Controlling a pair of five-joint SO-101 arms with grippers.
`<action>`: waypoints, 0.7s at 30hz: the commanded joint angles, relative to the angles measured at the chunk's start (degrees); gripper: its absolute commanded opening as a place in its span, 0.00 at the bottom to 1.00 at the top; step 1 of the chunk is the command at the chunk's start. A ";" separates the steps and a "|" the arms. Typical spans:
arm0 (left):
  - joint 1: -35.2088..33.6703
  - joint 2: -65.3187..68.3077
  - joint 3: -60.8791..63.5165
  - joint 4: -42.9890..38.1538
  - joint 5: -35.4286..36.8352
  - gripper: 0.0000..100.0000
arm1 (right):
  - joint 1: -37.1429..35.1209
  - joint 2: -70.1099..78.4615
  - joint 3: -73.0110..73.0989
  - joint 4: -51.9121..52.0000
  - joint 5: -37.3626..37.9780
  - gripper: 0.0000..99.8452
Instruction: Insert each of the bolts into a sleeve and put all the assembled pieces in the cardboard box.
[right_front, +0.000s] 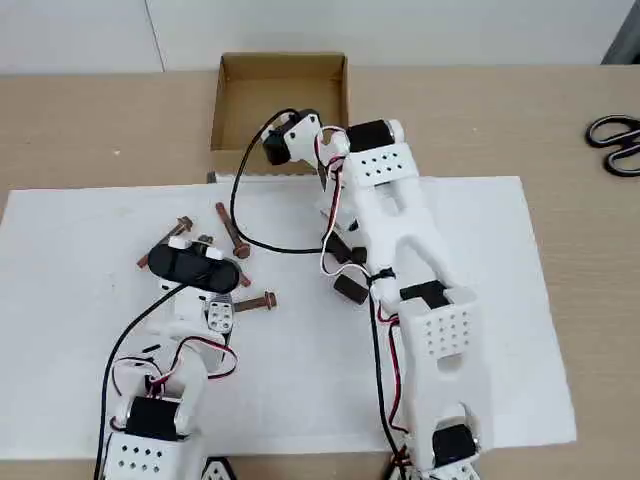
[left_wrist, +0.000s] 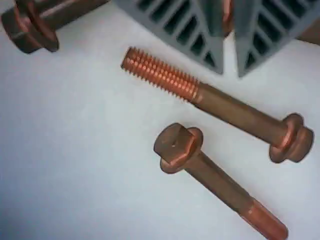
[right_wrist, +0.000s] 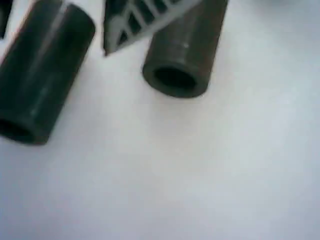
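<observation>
Bolts (left_wrist: 235, 112): coppery, threaded, flanged hex heads. Sleeves (right_wrist: 185, 50): smooth dark tubes. Ribbed grey fingers (left_wrist: 175, 25): either arm's grip unclear.

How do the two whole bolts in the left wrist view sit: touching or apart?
Apart. The left wrist view shows white paper between the shaft of the side-on bolt and the hex head of the other bolt.

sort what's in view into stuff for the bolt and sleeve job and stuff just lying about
For the job: bolts, sleeves, cardboard box.
Just lying about: scissors at the table's far edge, white sheet under the parts.
</observation>
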 joint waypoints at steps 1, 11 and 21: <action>-0.09 -0.70 -1.01 0.18 -0.53 0.00 | -0.31 0.48 -2.46 -0.84 0.62 0.13; -0.09 -0.70 -1.01 0.18 -0.53 0.00 | 0.66 5.05 -2.46 -4.09 0.62 0.13; -0.09 -0.70 -1.01 0.18 -0.53 0.00 | 0.66 7.96 -2.46 -4.09 0.09 0.01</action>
